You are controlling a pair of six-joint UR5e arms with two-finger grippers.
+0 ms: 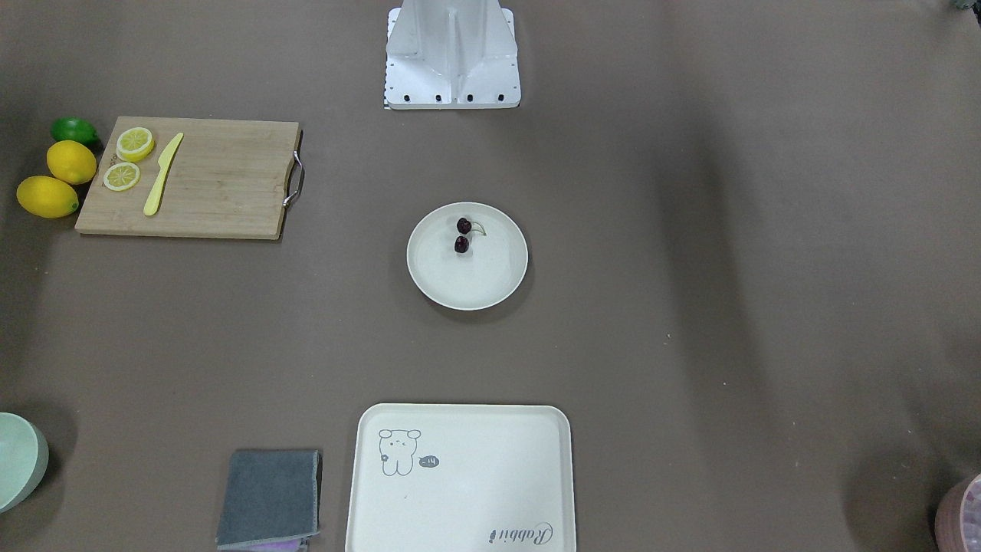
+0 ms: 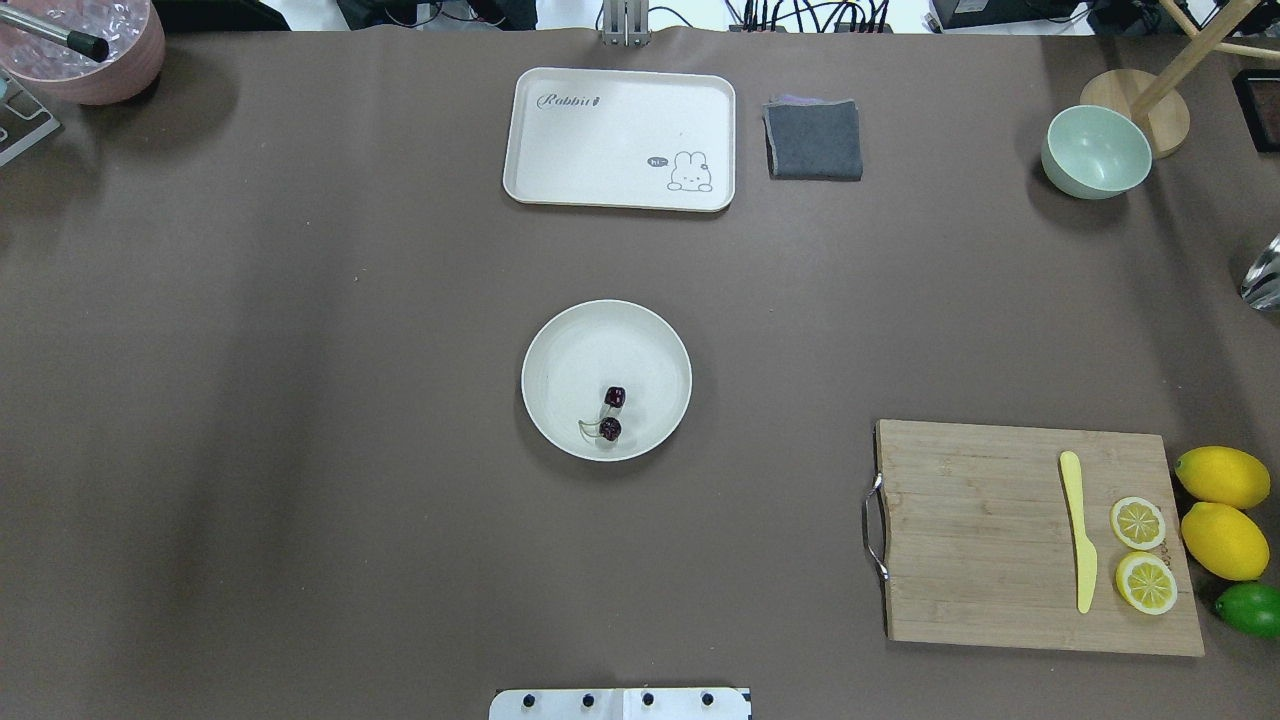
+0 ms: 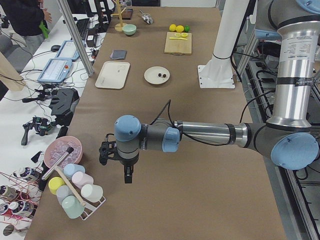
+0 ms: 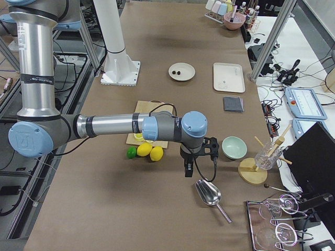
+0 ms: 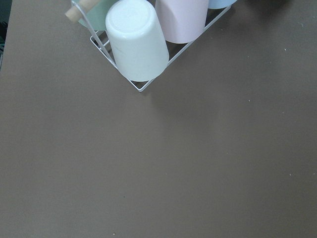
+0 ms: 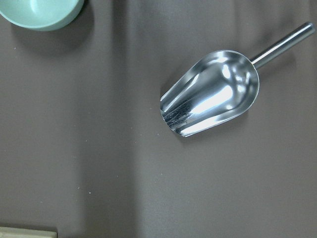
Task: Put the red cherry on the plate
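Observation:
The red cherry [image 2: 611, 412], two tiny dark fruits joined by pale stems, lies inside the round cream plate [image 2: 570, 350] at the table's middle, toward the robot's side of the dish [image 1: 490, 284]. The pair also shows as dark dots [image 3: 160, 75] on the far plate [image 3: 150, 76] in the left side view. My left gripper [image 3: 128, 175] hangs far off, above the table's left end next to a cup rack. My right gripper [image 4: 187, 170] hovers at the right end above a metal scoop. Whether either is open or shut I cannot tell.
A cream rabbit tray [image 2: 620, 110] and a folded grey cloth [image 2: 813, 140] lie at the far side. A green bowl [image 2: 1095, 152] is far right. A cutting board [image 2: 980, 530] carries lemon slices and a yellow knife [image 2: 1078, 530], with lemons [image 2: 1222, 510] beside it. The cup rack [image 5: 143, 44] and scoop [image 6: 210, 94] sit under the wrists.

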